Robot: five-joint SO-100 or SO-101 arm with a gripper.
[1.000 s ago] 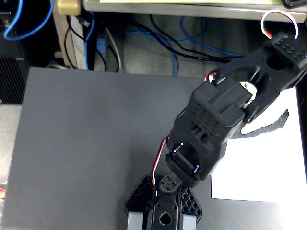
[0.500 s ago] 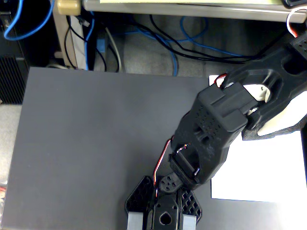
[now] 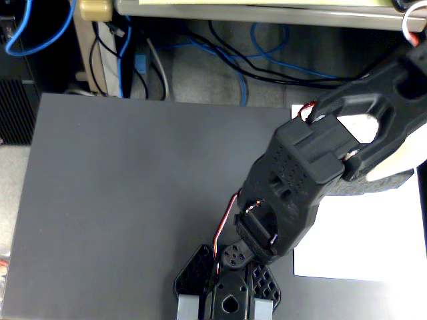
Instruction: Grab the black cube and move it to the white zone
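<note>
Dark grey tabletop (image 3: 127,200) fills most of the fixed view, a plain matte board with nothing loose on its left and middle; behind its far edge runs a pale floor strewn with blue (image 3: 267,47) and black cables (image 3: 227,37), and a cream table frame (image 3: 100,10) crosses the top of the picture. At the bottom edge stands the arm's base, with black perforated parts on both sides; the claw is the pale part at the right edge, by the cube. A red wire (image 3: 225,223) runs up from the arm's base along the black arm (image 3: 300,180), which slants up and to the right across the picture and leaves it at the upper right corner. The white zone (image 3: 363,240) lies on the right side of the tabletop, reaching the right edge, partly covered by the arm. The cube (image 3: 383,181) shows only as a dark, rough strip peeping out from under the arm at the zone's upper part, lying on the white sheet, right by the claw, whose pale tip reaches over it. How much of the cube rests on the sheet cannot be told, since the arm hides most of it.
</note>
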